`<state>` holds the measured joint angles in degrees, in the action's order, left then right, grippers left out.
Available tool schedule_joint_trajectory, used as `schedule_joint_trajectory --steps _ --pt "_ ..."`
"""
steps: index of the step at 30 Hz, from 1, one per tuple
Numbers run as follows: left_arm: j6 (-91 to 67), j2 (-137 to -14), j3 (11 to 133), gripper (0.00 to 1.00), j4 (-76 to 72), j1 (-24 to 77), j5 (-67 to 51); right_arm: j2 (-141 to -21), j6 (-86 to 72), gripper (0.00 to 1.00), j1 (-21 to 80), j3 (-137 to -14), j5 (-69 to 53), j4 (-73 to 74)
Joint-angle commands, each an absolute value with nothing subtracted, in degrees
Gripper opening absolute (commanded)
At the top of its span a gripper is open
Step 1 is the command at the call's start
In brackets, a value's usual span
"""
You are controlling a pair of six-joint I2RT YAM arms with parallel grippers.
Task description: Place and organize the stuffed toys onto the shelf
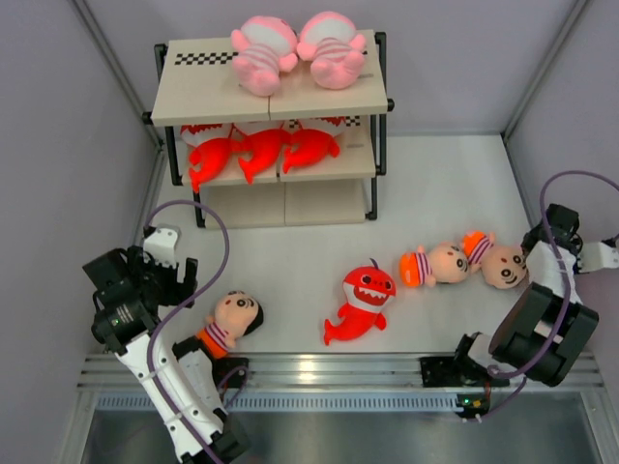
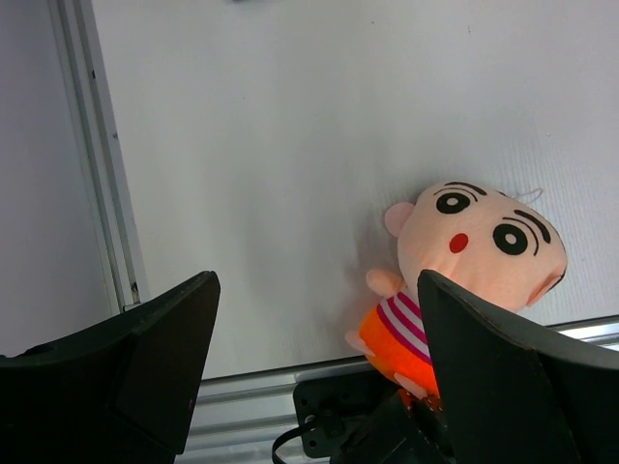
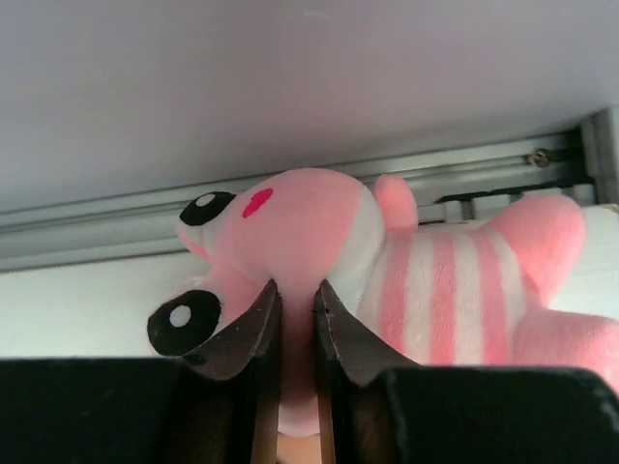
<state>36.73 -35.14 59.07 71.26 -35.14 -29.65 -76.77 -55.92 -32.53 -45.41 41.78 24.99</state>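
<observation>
My right gripper is shut on the head of a pink striped baby, pinching the plush between its fingers. In the top view this gripper is at the far right edge and its toy is hidden. My left gripper is open and empty over the table, just left of a boy doll that lies by the front rail. The shelf holds two pink babies on top and three sharks on the middle board.
One shark lies at the table's middle front. Two boy dolls lie in a row at the right, close to my right arm. The shelf's bottom board holds nothing. Walls stand close on the left and right.
</observation>
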Motion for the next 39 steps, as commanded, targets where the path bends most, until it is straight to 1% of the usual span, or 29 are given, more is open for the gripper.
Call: schedule_joint_trajectory --steps 1,3,4,6,7,9,11,14,15,16,17,18,19,20,21,23,24,25,26,27,30,32,35,39 --pt "38.3 -35.7 59.9 0.88 71.6 -35.2 -32.8 -66.7 -50.4 0.03 -29.3 -48.6 37.4 20.0" --pt "40.1 -36.4 60.3 0.82 71.8 -35.2 -34.4 -62.9 -48.3 0.0 -25.6 -49.1 37.9 17.6" --pt "40.9 -37.3 60.5 0.81 72.0 -35.2 -35.1 -59.6 -45.7 0.0 -20.9 -49.5 39.6 17.1" --pt "44.1 -38.5 60.3 0.77 72.0 -35.2 -38.0 -56.7 -43.3 0.0 -15.2 -50.8 41.8 16.4" --pt "45.5 -39.9 60.1 0.76 71.8 -35.1 -39.2 -54.6 -42.1 0.0 -9.7 -51.5 41.7 16.5" --pt "48.2 -43.5 59.8 0.74 71.9 -35.0 -41.4 -52.3 -41.8 0.0 -3.3 -52.3 39.7 18.1" --pt "49.7 -45.9 59.2 0.72 71.9 -34.4 -42.2 -51.1 -42.1 0.0 0.9 -52.7 39.5 19.9" --pt "50.9 -48.4 58.0 0.7 71.6 -30.6 -42.5 -48.3 -42.9 0.0 11.5 -52.1 43.3 21.2" --pt "50.7 -49.1 57.3 0.69 71.6 -26.7 -41.1 -47.6 -43.2 0.0 14.4 -52.1 46.4 21.4" --pt "49.8 -49.7 57.0 0.69 70.2 -24.2 -39.8 -46.9 -43.4 0.0 20.7 -52.5 48.1 21.7" --pt "45.4 -50.1 56.5 0.68 68.6 -21.2 -37.4 -46.8 -43.7 0.0 24.0 -52.9 49.7 23.0" --pt "42.6 -50.5 55.1 0.68 66.0 -14.7 -31.4 -47.1 -44.9 0.0 30.7 -53.6 53.1 23.6" --pt "37.8 -50.6 54.2 0.66 61.9 -11.4 -27.5 -48.1 -45.3 0.0 34.0 -54.8 54.8 24.2" --pt "36.2 -50.9 53.5 0.66 60.6 -7.7 -24.6 -48.8 -45.7 0.0 37.5 -55.5 56.8 25.2" --pt "35.1 -51.2 53.0 0.66 60.3 -0.9 -21.7 -50.7 -47.0 0.0 44.2 -57.3 60.8 26.1" --pt "32.7 -50.5 52.9 0.68 59.9 5.5 -21.9 -53.0 -47.8 0.0 50.9 -59.1 64.5 27.2" --pt "32.1 -49.6 53.1 0.7 59.9 9.8 -21.8 -55.3 -48.2 0.0 57.2 -60.0 67.4 27.6" --pt "31.5 -49.1 53.7 0.73 60.0 11.8 -21.6 -56.7 -48.3 0.0 59.9 -61.9 68.5 27.7" --pt "31.0 -48.8 54.3 0.77 60.0 13.7 -21.6 -58.0 -48.6 0.0 62.7 -62.8 69.4 28.0" --pt "30.6 -48.4 55.1 0.79 60.0 16.8 -21.6 -60.9 -48.7 0.0 67.2 -63.8 70.0 27.3" --pt "29.5 -49.4 59.3 0.84 60.0 20.4 -22.2 -66.8 -49.0 0.0 71.8 -69.9 67.3 26.6" --pt "29.1 -50.6 62.9 0.89 60.2 21.0 -23.1 -69.3 -48.1 0.0 73.1 -71.4 64.6 23.7" --pt "27.7 -53.2 68.0 0.98 60.1 22.2 -25.6 -73.6 -46.6 0.0 75.1 -74.1 61.7 19.3" --pt "26.5 -55.0 72.9 0.98 60.3 23.2 -30.4 -77.3 -45.4 0.0 76.5 -76.8 59.5 15.3"
